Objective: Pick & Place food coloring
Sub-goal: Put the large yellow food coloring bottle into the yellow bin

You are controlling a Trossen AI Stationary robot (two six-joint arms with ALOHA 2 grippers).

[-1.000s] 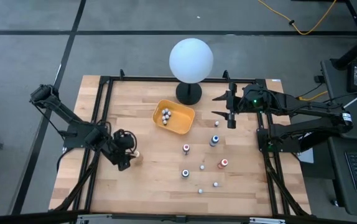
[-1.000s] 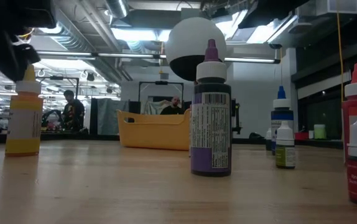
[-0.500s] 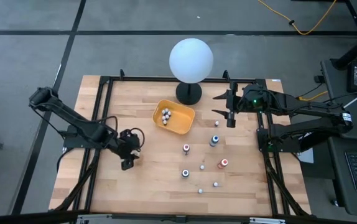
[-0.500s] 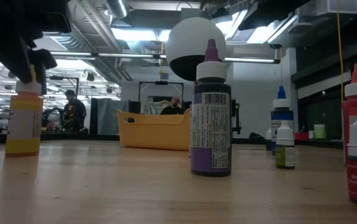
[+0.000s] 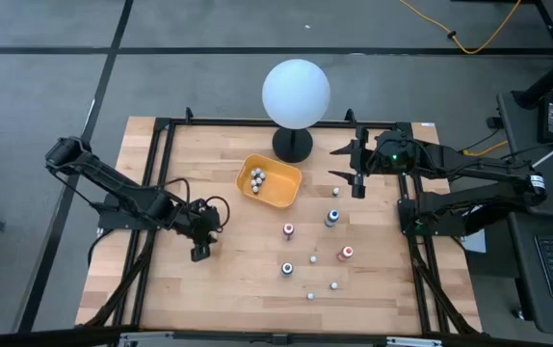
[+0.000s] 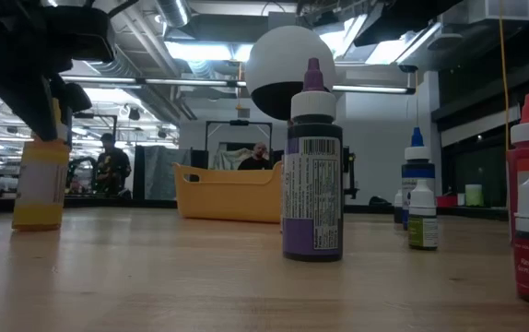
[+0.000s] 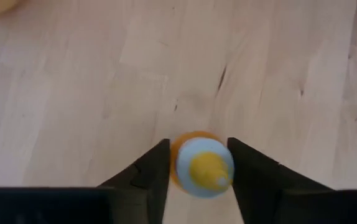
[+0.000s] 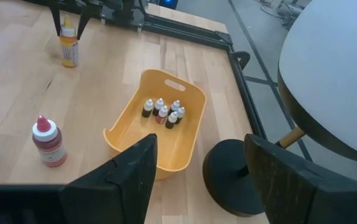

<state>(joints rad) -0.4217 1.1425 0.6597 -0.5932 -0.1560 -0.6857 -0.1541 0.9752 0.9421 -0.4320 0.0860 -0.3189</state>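
Observation:
A yellow food coloring bottle (image 6: 40, 183) stands on the wood at the table's left. My left gripper (image 7: 197, 163) comes down over it, one finger on each side of its top. The high view hides the bottle under that gripper (image 5: 202, 238). Pink-topped (image 5: 288, 230), blue (image 5: 332, 217), red (image 5: 347, 253) and purple (image 5: 287, 269) bottles stand right of the middle, with tiny ones around them. My right gripper (image 5: 335, 163) hangs open, high at the far right, with nothing in it. My left gripper has the yellow bottle's cap and shoulder (image 7: 202, 167) between its two fingers, one finger (image 7: 155, 169) on each side. The fingers slant down from the table's left. The bottle's base (image 6: 36, 221) rests on the table.
A yellow-orange tray (image 5: 282, 192) holding several tiny bottles sits far of the middle. Behind it stands a white globe (image 5: 296, 92) on a black base. A black frame rail (image 5: 161, 173) runs along the table's edges. People show in the room beyond.
My left gripper has moved toward the table's right edge and down a little, over the yellow bottle. Its fingers now stand around the bottle's top, which the high view showed beside the gripper a second ago. The bottle has shifted slightly on the table.

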